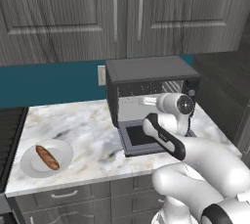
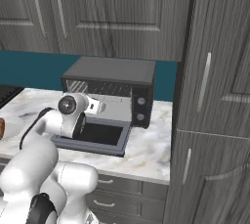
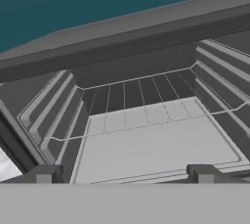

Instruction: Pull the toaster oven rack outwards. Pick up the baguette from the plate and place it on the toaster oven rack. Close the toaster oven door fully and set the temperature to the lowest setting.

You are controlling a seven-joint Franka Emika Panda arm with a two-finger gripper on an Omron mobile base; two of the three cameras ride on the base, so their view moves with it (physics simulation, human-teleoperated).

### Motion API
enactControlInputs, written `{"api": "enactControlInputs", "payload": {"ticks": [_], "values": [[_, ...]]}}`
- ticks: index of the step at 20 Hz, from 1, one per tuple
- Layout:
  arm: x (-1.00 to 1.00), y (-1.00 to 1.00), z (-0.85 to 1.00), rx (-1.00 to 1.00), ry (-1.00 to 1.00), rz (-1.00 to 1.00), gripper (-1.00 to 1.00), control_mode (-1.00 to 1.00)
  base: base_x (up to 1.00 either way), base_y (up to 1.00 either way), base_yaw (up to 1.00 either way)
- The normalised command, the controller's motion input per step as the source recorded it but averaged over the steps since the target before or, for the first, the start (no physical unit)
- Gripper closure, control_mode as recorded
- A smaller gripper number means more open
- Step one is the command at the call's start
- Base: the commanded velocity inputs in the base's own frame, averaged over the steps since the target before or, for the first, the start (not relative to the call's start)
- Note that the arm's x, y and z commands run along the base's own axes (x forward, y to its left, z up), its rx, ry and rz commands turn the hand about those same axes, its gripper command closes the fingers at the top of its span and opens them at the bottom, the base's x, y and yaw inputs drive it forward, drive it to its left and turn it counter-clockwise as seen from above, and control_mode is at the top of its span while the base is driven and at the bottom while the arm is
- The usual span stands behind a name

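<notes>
Toaster oven (image 1: pixel 146 74) sat on the marble counter (image 1: pixel 83 130) against the teal backsplash, with its door (image 2: pixel 100 135) dropped flat onto the counter, glass window facing up. Two small round knobs (image 2: pixel 141 108) were visible down its right front. Arm was reaching over the lowered door, with the gripper (image 3: pixel 124 173) at the mouth of the cavity. The fingers (image 3: pixel 45 173) stood spread as wide as they go, nothing between them. Hand view looked straight into the cavity: wire rack (image 3: pixel 141 105) sat inside on the side-wall rails, its front bar just beyond the fingertips; contact couldn't be told. Baguette (image 1: pixel 47 157) lay diagonally on the white plate (image 1: pixel 29 167), at the counter's left end near the front edge, well apart from the oven.
</notes>
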Motion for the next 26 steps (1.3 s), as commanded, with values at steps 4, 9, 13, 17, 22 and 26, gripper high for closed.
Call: {"api": "enactControlInputs", "payload": {"ticks": [4,9,13,17,22,26], "values": [[0.1,-0.15,-0.01,0.0,0.0,0.0,-1.0,-1.0,0.0,0.0,0.0],[0.27,-0.06,-0.02,0.0,0.0,0.0,-1.0,-1.0,0.0,0.0,0.0],[0.28,-0.02,-0.11,0.03,0.0,0.0,-1.0,-1.0,0.0,0.0,0.0],[0.15,-0.03,-0.21,0.06,0.0,0.0,-1.0,-1.0,0.0,0.0,0.0],[0.15,-0.03,-0.09,0.08,-0.01,0.0,-1.0,-1.0,0.0,0.0,0.0],[0.23,-0.08,0.0,0.05,-0.01,0.0,-1.0,-1.0,0.0,0.0,0.0]]}}
